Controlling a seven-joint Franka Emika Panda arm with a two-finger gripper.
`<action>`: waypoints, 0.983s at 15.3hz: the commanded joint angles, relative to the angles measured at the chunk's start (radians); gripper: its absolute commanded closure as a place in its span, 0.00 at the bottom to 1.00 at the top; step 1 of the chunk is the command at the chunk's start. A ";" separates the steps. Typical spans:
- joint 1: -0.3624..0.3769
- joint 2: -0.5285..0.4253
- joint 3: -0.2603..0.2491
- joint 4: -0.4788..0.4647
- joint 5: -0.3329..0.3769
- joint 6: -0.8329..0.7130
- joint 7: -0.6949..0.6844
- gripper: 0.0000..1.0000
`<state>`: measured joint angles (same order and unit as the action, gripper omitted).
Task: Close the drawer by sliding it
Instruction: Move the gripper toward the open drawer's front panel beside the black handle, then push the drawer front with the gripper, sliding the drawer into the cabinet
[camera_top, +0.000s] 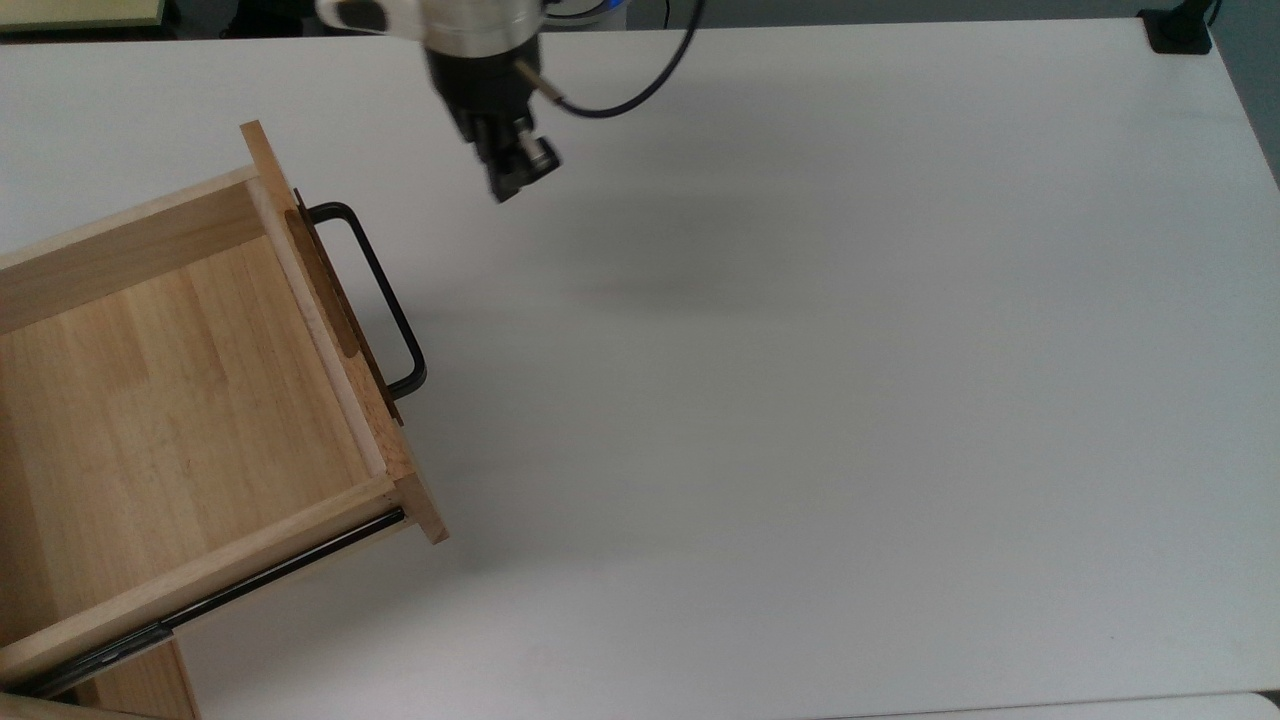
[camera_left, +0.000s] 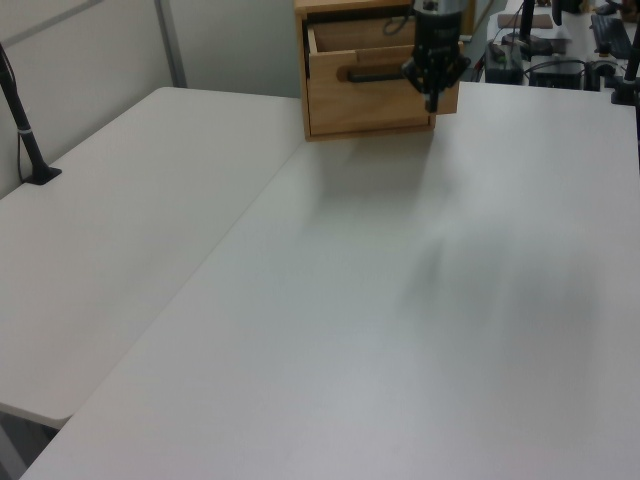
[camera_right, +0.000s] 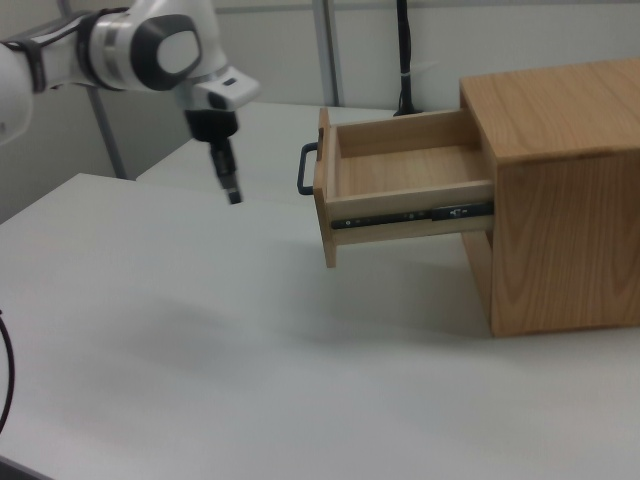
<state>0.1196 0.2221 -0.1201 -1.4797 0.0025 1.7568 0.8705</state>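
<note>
1. Your jaws (camera_top: 515, 180) hang above the white table (camera_top: 800, 400), pointing down and holding nothing. They stand together.

2. The drawer (camera_top: 190, 400) is pulled well out of its light-wood cabinet (camera_right: 560, 190). In the right view the black side rail (camera_right: 410, 217) is exposed along most of its length, and the drawer looks empty inside.

3. Seen from the jaws: in the top view the drawer's front panel (camera_top: 345, 335) lies towards the top view's left and lower; in the right view it lies to the right view's right, with open air between. The black handle (camera_top: 380, 295) is the drawer part nearest the jaws, near but not touching.

4. Step in hand, as I judge it: approach. Nothing presses on the drawer, so no closing has begun.

5. The next move calls for bringing the jaws in front of the panel, at the height of its face, with the drawer between them and the cabinet.

6. Then push along the rail's line, straight towards the cabinet. The panel sits skewed in the top view, so square your push to the panel, not to the table edge.

7. Risk, by judgement: striking the handle bar off-centre could let the jaws slip, or shove the whole cabinet across the table.
</note>
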 joint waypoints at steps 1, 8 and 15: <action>0.008 0.080 -0.072 0.101 -0.010 0.071 0.027 1.00; 0.000 0.166 -0.153 0.105 -0.056 0.297 0.064 1.00; -0.058 0.229 -0.234 0.099 -0.059 0.634 0.094 1.00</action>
<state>0.0834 0.4186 -0.3222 -1.4011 -0.0406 2.2664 0.9380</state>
